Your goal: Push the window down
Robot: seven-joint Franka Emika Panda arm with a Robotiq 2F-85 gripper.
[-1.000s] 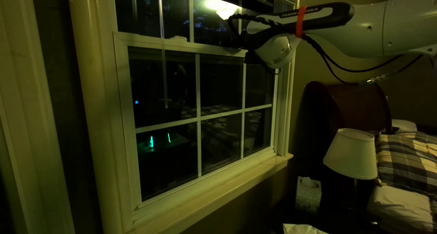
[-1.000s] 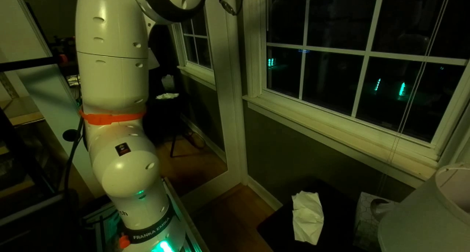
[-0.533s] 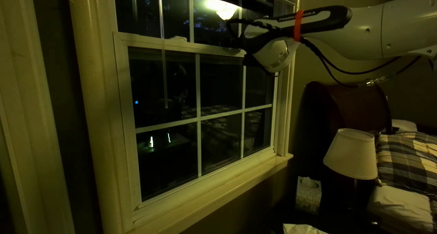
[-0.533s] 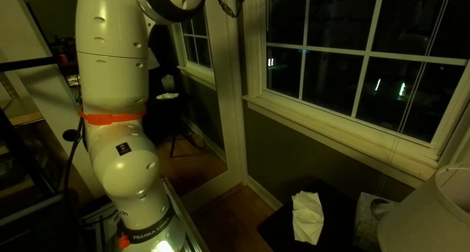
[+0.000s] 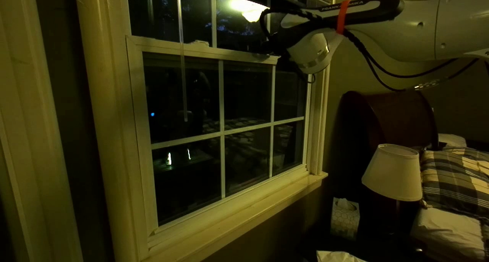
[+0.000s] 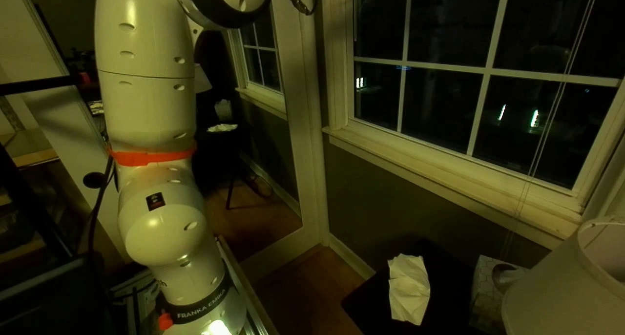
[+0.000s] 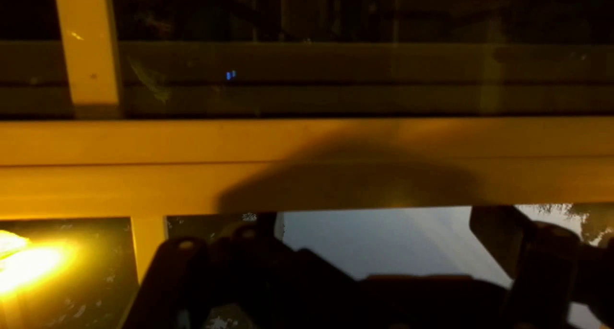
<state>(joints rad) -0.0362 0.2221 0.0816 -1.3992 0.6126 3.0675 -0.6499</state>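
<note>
The window, a cream sash with thin bars over dark glass (image 5: 222, 133), stands low in its frame with its bottom rail at the sill. It also shows in an exterior view (image 6: 487, 71). In the wrist view, which looks upside down, its top rail (image 7: 144, 142) crosses the middle. My gripper (image 7: 381, 218) is at this rail's upper edge, fingers (image 7: 496, 233) spread wide with nothing between them. The finger ends meet the rail's edge in that view; I cannot tell whether they touch it. In an exterior view the gripper (image 5: 267, 50) is a dark shape near the rail's right part.
The sill (image 5: 237, 220) juts out below. A clear blind wand (image 5: 183, 82) hangs before the sash; blind cords (image 6: 556, 100) hang at its side. A lamp (image 5: 393, 172), a tissue box (image 5: 345, 218) and crumpled paper (image 6: 409, 288) stand below, near the bed (image 5: 454, 174).
The arm dipped slightly half a second ago. It is now higher and a little further right in an exterior view. The sash has not visibly moved. The base light turned from green to white.
</note>
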